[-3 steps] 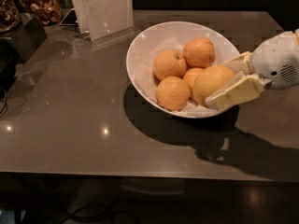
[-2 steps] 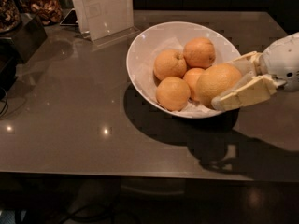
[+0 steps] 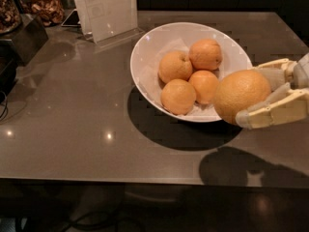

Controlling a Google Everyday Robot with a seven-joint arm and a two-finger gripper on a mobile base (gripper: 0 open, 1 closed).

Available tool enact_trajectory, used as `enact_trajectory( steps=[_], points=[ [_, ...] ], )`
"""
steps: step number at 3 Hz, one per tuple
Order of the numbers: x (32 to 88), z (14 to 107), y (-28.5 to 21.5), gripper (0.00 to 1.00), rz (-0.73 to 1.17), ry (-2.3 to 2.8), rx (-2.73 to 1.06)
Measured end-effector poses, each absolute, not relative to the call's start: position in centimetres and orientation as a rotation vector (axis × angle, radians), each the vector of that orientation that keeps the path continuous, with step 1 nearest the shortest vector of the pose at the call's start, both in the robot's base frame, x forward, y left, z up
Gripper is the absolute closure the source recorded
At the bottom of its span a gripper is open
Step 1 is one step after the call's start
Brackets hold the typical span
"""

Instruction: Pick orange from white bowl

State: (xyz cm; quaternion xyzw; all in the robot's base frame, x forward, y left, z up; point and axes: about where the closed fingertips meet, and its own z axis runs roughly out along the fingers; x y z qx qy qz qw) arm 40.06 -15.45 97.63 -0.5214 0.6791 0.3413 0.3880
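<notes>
The white bowl (image 3: pixel 147 64) sits on the grey table, lined with white paper, with several smaller oranges (image 3: pixel 190 76) inside. My gripper (image 3: pixel 251 93) comes in from the right edge, its cream fingers (image 3: pixel 270 112) shut on the orange (image 3: pixel 241 95), the largest one, pale yellow-orange. It holds the orange in the air over the bowl's right rim, above the table. The orange's shadow falls on the table in front of the bowl.
A clear acrylic sign holder (image 3: pixel 108 11) stands behind the bowl at the back left. Glass jars with brown snacks sit at the far left. The table's front edge (image 3: pixel 145 180) runs along the bottom.
The gripper has lifted the large orange out of the bowl and pulled it to the right, over the rim. The other oranges stay in the bowl.
</notes>
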Motion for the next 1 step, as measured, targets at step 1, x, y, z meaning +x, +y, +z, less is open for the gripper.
enact_trajectory(
  steps=[1],
  points=[
    [38.88, 98.13, -15.64, 1.0, 0.83, 1.724, -1.323]
  ],
)
